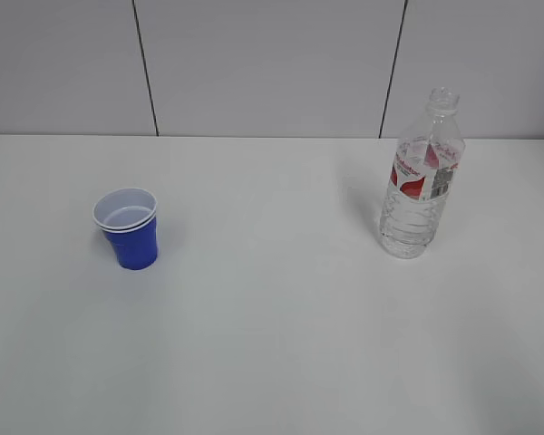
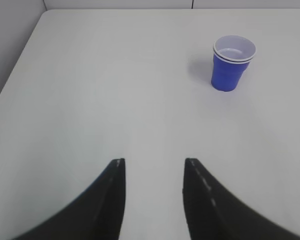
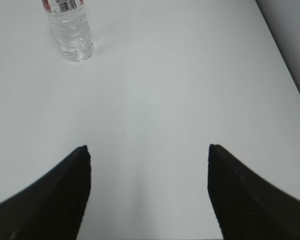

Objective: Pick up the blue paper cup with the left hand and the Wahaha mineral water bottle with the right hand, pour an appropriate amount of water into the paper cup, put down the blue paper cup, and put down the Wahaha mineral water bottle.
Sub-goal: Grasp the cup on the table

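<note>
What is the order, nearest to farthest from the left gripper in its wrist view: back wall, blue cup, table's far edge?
1. blue paper cup, ahead-right of the left gripper.
2. table's far edge, beyond the cup.
3. back wall, behind that edge.

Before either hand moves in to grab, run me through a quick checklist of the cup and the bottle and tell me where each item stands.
1. blue paper cup upright, mouth up: ok.
2. Wahaha mineral water bottle upright on the table: ok.
3. Bottle cap off for pouring: ok, the neck shows no cap in the exterior view.
4. left hand open and holding nothing: ok; the cup sits ahead and to its right.
5. right hand open and holding nothing: ok; the bottle sits ahead and to its left.
6. Cup empty before pouring: cannot tell; a faint line shows low on its white inside.
</note>
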Controlling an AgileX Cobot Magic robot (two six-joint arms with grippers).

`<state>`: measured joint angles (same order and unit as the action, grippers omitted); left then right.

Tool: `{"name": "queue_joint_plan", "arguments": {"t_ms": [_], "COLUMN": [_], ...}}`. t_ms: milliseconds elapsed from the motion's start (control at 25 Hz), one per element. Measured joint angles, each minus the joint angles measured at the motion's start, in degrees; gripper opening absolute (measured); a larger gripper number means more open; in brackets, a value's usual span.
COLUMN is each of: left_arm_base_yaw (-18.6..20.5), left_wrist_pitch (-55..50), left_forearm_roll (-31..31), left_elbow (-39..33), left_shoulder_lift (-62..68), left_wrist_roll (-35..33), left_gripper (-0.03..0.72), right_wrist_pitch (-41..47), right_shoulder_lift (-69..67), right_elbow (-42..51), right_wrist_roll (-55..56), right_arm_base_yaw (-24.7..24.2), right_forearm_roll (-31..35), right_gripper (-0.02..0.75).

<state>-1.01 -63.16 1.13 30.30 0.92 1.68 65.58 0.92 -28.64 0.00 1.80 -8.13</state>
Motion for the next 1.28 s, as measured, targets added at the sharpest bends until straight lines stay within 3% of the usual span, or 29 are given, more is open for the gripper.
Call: {"name": "queue_joint_plan", "arguments": {"t_ms": [440, 720, 920, 1280], "left_arm_base_yaw": [0.0, -0.2, -2.7, -3.4], "left_wrist_pitch": [0.0, 0.0, 1.3, 22.5], "left_forearm_roll": [0.0, 0.0, 0.0, 1.9], "left_elbow": [0.0, 0.0, 0.6, 1.3], "left_shoulder_lift": [0.0, 0.0, 0.0, 0.0], "left_wrist_roll": [0.0, 0.0, 0.0, -0.1], "left_gripper": [0.405, 0.413, 0.413, 0.414], "right_wrist_pitch": [0.0, 0.0, 0.0, 0.0], "right_shoulder_lift": [0.0, 0.0, 0.0, 0.0], "right_elbow": [0.0, 0.0, 0.0, 0.0], "right_wrist_roll": [0.0, 0.0, 0.0, 0.0], "right_arm_base_yaw": [0.0, 0.0, 0.0, 0.0], "right_forearm_roll": [0.0, 0.0, 0.0, 0.0], "right_gripper": [0.548, 0.548, 0.548, 0.548]}}
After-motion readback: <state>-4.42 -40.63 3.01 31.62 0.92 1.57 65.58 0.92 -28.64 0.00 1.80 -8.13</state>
